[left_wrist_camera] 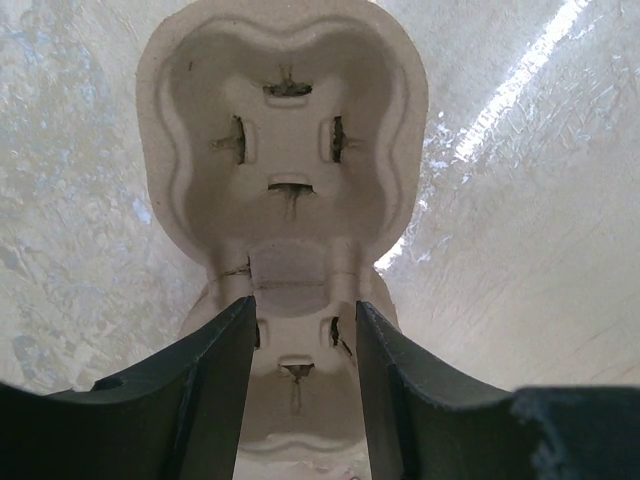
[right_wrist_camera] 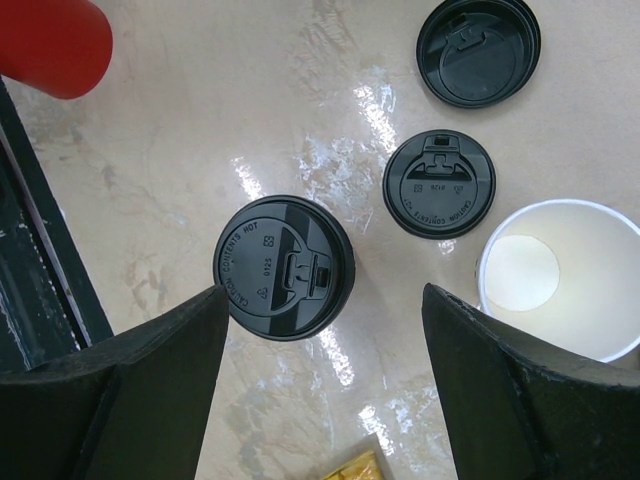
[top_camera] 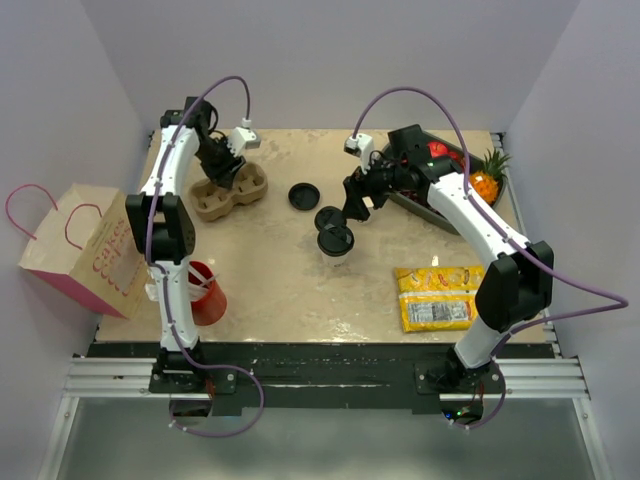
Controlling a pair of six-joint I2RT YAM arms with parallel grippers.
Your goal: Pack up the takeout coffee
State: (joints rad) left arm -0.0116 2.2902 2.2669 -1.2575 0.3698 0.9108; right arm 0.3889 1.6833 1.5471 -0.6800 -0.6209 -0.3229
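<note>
Right pincer [right_wrist_camera: 322,292] hangs spread above the lidded coffee [right_wrist_camera: 285,268] on the tabletop [top_camera: 280,290], apparently to lift it; left pincer [left_wrist_camera: 302,303] straddles the carrier [left_wrist_camera: 285,130] ridge, likely steadying it, grip unclear.

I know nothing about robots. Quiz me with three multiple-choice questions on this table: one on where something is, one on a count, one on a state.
1. Where is the cardboard cup carrier? A back left, under the left gripper; B front right corner; C off the table.
2. How many loose black lids lie on no cup? A one; B two; C four.
3. The white cup beside the lidded coffee is: A lidded; B tipped over; C open and empty.

A: the left wrist view looks straight down on it.
B: a second lid lies farther off.
C: its bare bottom shows.
</note>
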